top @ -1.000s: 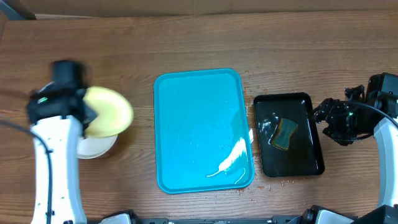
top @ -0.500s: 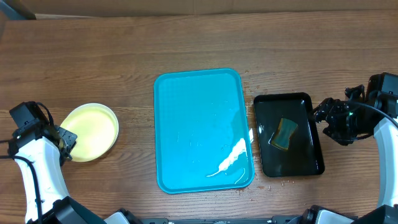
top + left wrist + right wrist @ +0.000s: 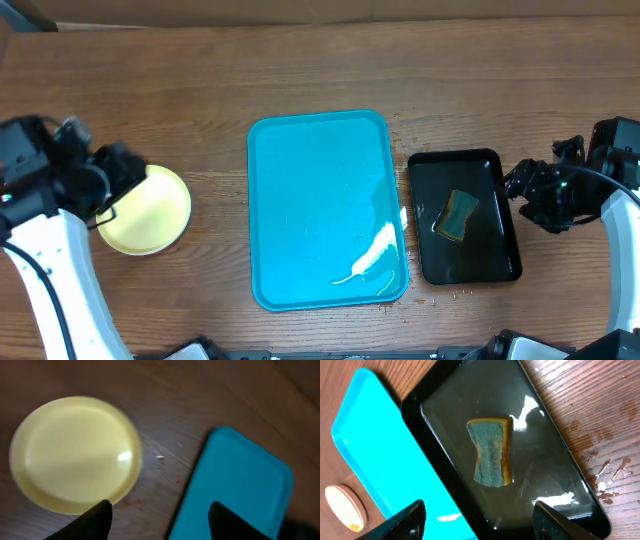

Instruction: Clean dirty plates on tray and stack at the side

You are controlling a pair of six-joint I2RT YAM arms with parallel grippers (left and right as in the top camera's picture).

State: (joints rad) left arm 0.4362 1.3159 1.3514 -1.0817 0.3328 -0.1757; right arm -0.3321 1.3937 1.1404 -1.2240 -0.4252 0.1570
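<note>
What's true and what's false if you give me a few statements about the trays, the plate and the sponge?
1. The blue tray has no plate on it. True.
2. The sponge lies on the blue tray. False: it lies in the black tray.
3. The yellow plate sits on the table, to the blue tray's left. True.
4. The right end effector grips the sponge. False: it is open and empty, apart from the sponge.
</note>
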